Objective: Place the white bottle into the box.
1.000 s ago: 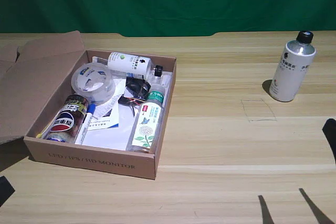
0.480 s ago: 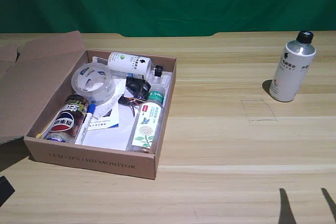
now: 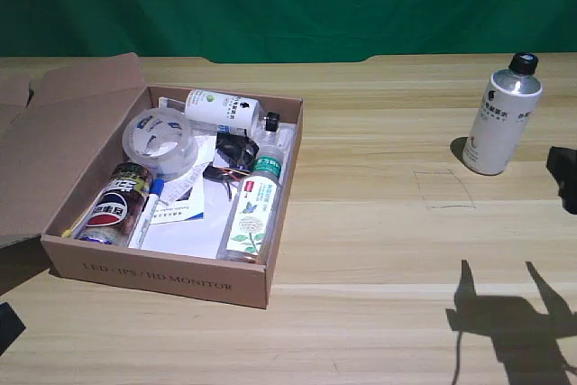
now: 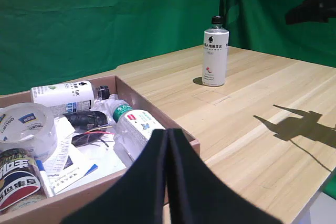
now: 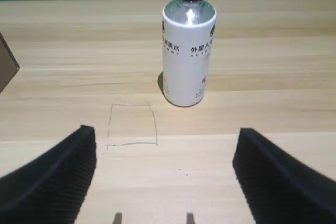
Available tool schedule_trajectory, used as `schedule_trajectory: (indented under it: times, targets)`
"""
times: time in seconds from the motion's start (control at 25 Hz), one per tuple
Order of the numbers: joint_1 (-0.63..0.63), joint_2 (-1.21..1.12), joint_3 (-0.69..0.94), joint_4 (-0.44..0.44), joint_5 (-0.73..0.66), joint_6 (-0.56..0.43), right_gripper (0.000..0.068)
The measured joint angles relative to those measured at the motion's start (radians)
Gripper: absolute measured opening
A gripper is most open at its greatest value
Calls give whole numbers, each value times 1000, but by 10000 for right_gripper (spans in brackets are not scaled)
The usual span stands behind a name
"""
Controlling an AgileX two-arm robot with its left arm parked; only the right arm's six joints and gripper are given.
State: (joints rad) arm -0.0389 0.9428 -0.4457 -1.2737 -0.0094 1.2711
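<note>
The white bottle (image 3: 501,116) stands upright on the wooden table at the exterior view's right, with a black cap and a silvery shoulder. It also shows in the left wrist view (image 4: 215,52) and the right wrist view (image 5: 187,45). My right gripper (image 5: 165,135) is open, its fingers spread wide, short of the bottle and touching nothing. A dark part of the right arm (image 3: 564,178) pokes in at the exterior view's right edge, just below the bottle. The brown cardboard box (image 3: 162,277) lies open at the exterior view's left, far from the bottle.
Inside the box lie a smaller white bottle (image 3: 221,108), a clear green-capped bottle (image 3: 254,209), a tape roll (image 3: 159,140), a cola can (image 3: 115,205), a pen and papers. A pencilled rectangle (image 3: 444,188) marks the table. The parked left gripper (image 4: 168,182) fills the left wrist view's foreground.
The right arm's dark tip now shows higher at the exterior view's right edge, near the bottle. Its shadow on the table has grown larger. Bottle and box have not moved.
</note>
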Motion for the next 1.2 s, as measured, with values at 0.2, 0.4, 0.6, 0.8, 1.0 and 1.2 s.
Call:
schedule_trajectory:
  times: [0.2, 0.4, 0.6, 0.8, 1.0, 1.2]
  targets:
    - [0, 223, -132, 0, 0, 5, 633]
    - [1, 417, -274, 0, 1, 5, 633]
    - [1, 564, -407, 0, 9, 8, 633]
    - [1, 659, -491, 2, 19, 40, 633]
    - [1, 729, -550, 2, 27, 49, 633]
    - [1, 785, -592, 2, 43, 49, 633]
